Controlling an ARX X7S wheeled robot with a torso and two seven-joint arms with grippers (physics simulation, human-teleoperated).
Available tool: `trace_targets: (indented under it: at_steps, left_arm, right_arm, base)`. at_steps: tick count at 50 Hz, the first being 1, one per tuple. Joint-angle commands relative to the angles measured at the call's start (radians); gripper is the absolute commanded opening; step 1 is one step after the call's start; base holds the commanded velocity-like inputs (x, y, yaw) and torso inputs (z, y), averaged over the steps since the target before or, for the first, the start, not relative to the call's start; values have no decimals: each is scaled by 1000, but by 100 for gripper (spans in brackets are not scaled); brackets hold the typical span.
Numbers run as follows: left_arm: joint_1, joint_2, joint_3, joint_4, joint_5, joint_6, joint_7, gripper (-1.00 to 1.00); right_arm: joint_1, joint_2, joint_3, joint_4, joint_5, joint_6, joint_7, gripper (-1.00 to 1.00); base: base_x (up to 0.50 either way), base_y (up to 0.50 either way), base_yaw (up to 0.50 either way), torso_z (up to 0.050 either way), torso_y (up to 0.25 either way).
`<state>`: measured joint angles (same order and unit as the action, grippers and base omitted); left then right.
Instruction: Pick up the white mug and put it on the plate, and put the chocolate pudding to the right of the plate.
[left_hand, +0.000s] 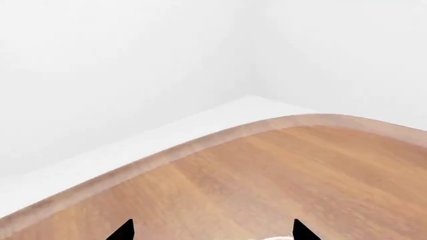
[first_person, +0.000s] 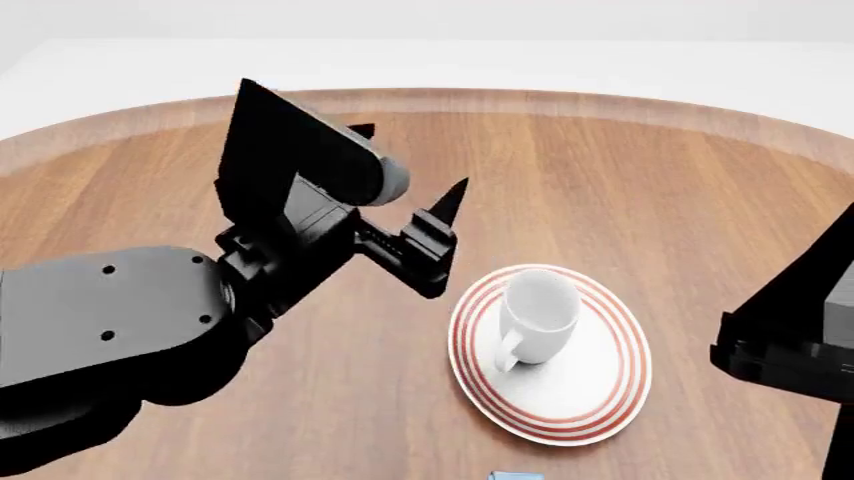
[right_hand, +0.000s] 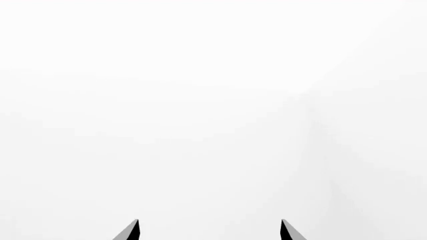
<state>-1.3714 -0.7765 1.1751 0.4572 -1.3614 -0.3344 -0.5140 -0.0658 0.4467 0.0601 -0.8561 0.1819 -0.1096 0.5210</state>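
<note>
one half looks done: the white mug (first_person: 537, 318) stands on the plate (first_person: 603, 398), left gripper (first_person: 427, 225) spread and empty just beside it, so next comes the chocolate pudding (first_person: 511, 475), barely visible near the plate.

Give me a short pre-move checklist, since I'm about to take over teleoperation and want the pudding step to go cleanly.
1. White mug on the plate: ok, upright, within the red rings.
2. Left end effector released: ok, fingertips apart, nothing between them.
3. Left end effector clear of the mug: ok, up and to the plate's left in the head view.
4. Right end effector free: ok, fingertips apart, holding nothing.
5. Chocolate pudding located: cannot tell, only a blue sliver at the head view's bottom edge.
6. Table right of plate: cannot tell, right arm hides part.
</note>
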Motion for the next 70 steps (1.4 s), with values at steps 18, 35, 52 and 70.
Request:
trace_targets:
  at_steps: [18, 35, 52, 70]
  left_arm:
    - [51, -116, -89, 29, 165, 134, -162, 100]
    - [40, -128, -96, 41, 161, 121, -167, 100]
    - [31, -126, -98, 46, 160, 107, -170, 100]
    - [27, -128, -99, 54, 147, 92, -170, 100]
  right_arm:
    - [10, 20, -206, -157, 1, 309, -22, 100]
    - [556, 574, -1073, -191, 272, 207, 647, 100]
    - [1456, 566, -2129, -191, 457, -101, 1049, 100]
    - [1442, 549, -1946, -191, 747, -20, 1050, 100]
  base:
    - [0, 0, 0, 0, 0]
    - [0, 0, 0, 0, 0]
    - [0, 0, 0, 0, 0]
    - [0, 0, 0, 0, 0]
